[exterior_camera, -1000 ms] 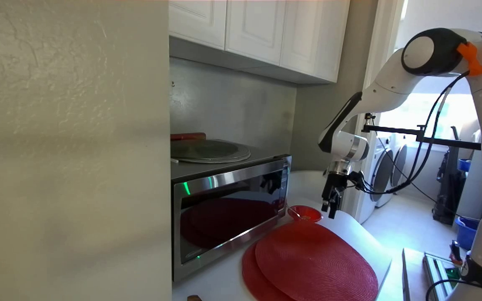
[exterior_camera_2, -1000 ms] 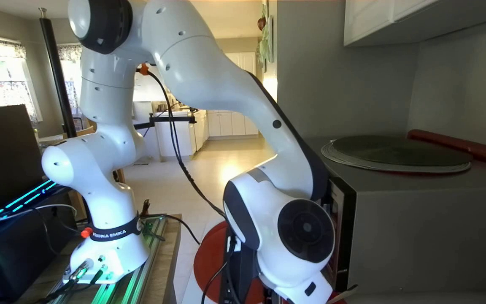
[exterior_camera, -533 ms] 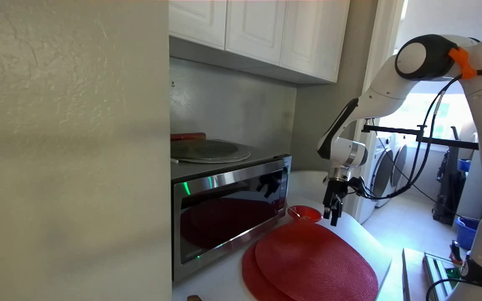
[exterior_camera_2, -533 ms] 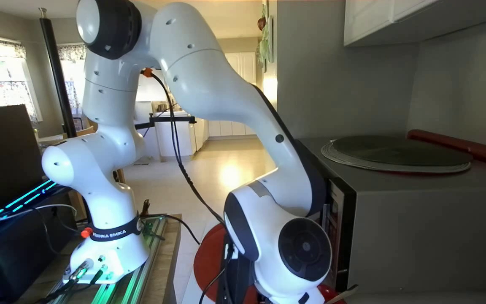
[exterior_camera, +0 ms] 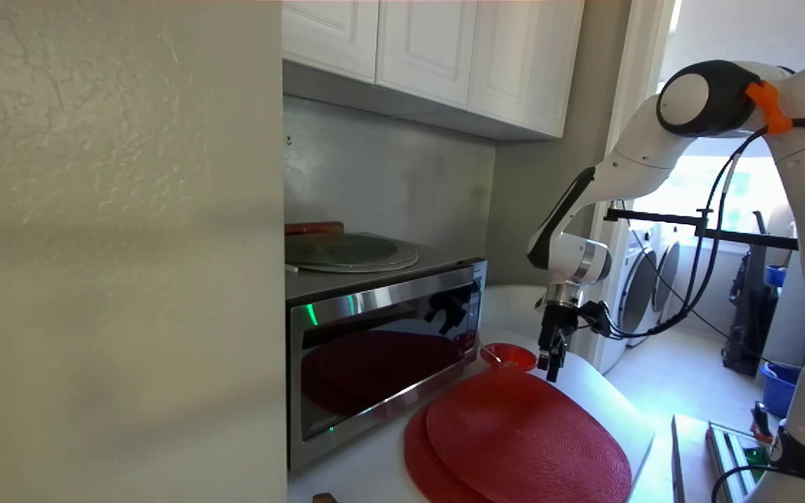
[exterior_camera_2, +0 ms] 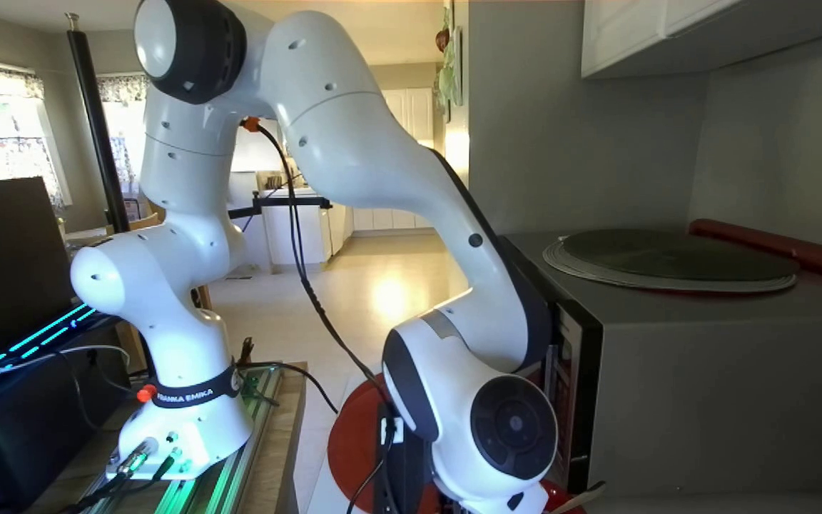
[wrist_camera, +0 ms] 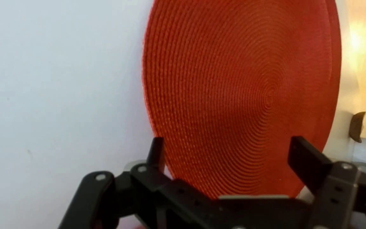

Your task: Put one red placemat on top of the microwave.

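Nearest, in the wrist view, the black two-fingered tool [wrist_camera: 228, 140] is spread wide and grasps nothing. One finger [wrist_camera: 157, 152] overlaps the eight o'clock rim of the large, round, woven red placemat [wrist_camera: 240, 95]; the other is over its five o'clock side. Whether they touch it cannot be told. The placemat lies on the white tabletop [wrist_camera: 59, 79], partly covering a second round red placemat [exterior_camera: 425, 457] that, in an exterior view, peeks out around eight o'clock.

The step in hand looks like pinching up the upper placemat alone. The tool would do well to shift toward nine o'clock in the wrist view, where white tabletop borders the rim, so one finger comes down outside and one inside; a slow squeeze should then buckle the thin weave.

Beyond, in an exterior view, a small, round, glossy red bowl [exterior_camera: 523, 351] sits close by the twelve o'clock rim and deserves room. Farther, toward ten o'clock, stands the boxy, dark-doored stainless-steel microwave [exterior_camera: 388, 363], whose top carries a flat, round, dark-green disc [exterior_camera_2: 682, 253].
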Controlling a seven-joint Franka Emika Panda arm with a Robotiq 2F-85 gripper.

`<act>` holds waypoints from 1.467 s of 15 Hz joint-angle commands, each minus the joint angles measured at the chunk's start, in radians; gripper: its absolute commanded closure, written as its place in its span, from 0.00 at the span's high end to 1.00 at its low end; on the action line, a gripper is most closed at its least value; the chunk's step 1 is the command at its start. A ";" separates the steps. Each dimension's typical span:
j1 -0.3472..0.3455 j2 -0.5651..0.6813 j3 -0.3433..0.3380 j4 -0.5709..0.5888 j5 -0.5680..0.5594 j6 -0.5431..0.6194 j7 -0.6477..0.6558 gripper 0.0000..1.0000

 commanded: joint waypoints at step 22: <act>0.006 0.016 0.029 -0.104 0.121 0.165 -0.357 0.66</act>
